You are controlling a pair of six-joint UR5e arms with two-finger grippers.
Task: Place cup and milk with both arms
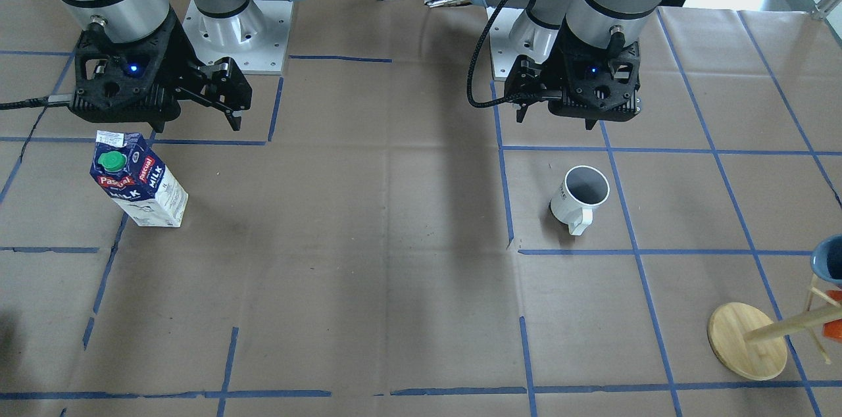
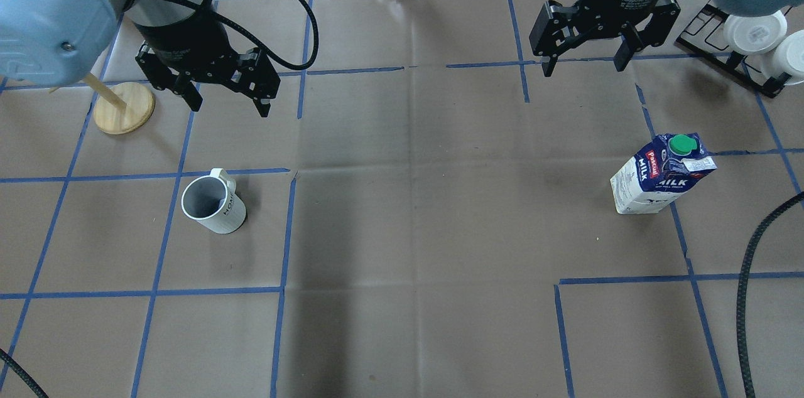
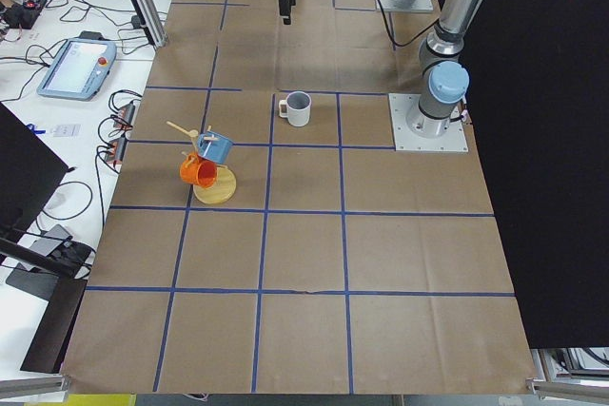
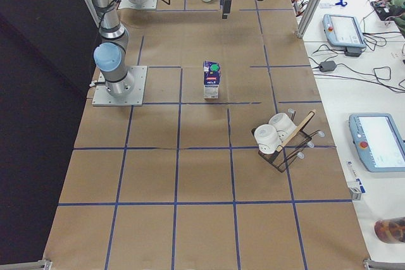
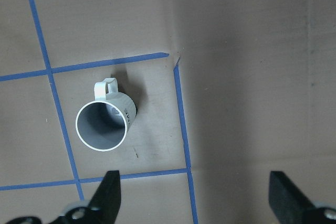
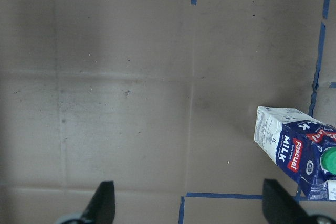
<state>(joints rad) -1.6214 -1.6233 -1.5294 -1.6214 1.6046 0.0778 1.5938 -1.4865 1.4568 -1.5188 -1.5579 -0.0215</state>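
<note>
Wooden mug stand (image 1: 746, 341) is sitting closest to the front camera. Left gripper (image 2: 229, 106) is hovering with jaws spread wide and empty, near the upright cup (image 2: 212, 203) but not touching it. Right gripper (image 2: 583, 68) is hanging equally agape, apart from the milk (image 2: 659, 181), which is standing upright on the table (image 2: 414, 228).

milk carton (image 2: 662, 181) reads "Pascual" and "MILK", "1L" on its white side, cup (image 2: 213, 204) lettering unreadable
</note>
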